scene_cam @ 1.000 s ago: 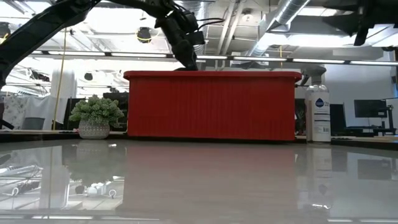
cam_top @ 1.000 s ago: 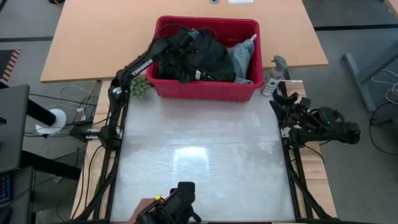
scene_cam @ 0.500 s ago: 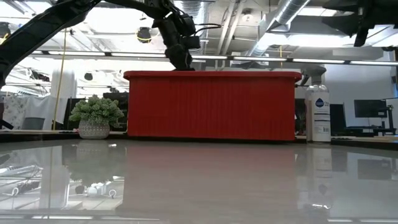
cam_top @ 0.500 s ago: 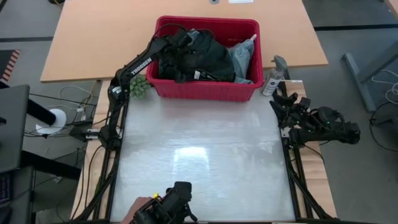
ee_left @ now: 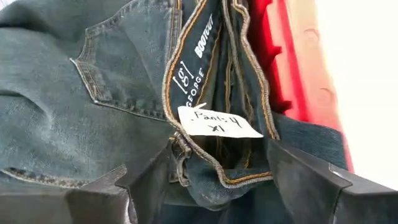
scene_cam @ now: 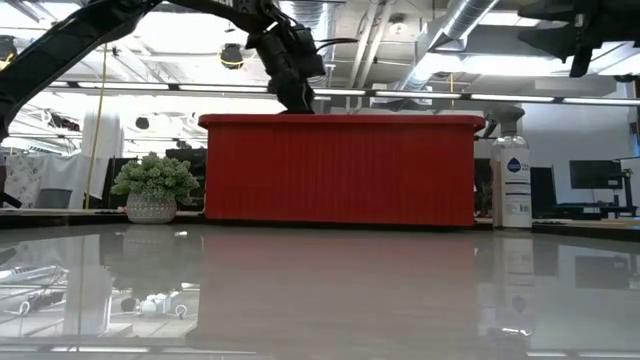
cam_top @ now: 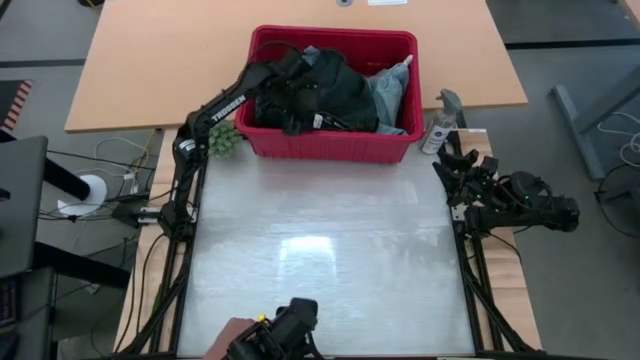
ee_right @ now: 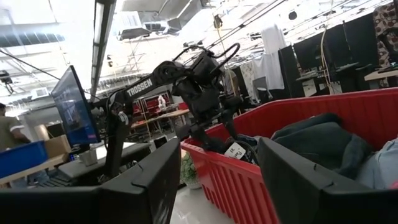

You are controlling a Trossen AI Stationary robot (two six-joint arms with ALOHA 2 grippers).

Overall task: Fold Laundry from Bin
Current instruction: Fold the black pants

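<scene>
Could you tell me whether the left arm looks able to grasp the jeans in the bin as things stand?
Probably yes: the left gripper is open inside the red bin, its fingers straddling the jeans' waistband.

The left gripper (cam_top: 300, 95) reaches forward, fingers spread wide, while the right gripper (cam_top: 447, 165) waits raised aside, fingers parted.

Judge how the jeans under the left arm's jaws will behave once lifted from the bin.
The jeans will likely flop and trail, since they lie crumpled. Thick seamed denim suggests some weight. The waistband sits between the left gripper's open jaws, offering a firm edge.
</scene>
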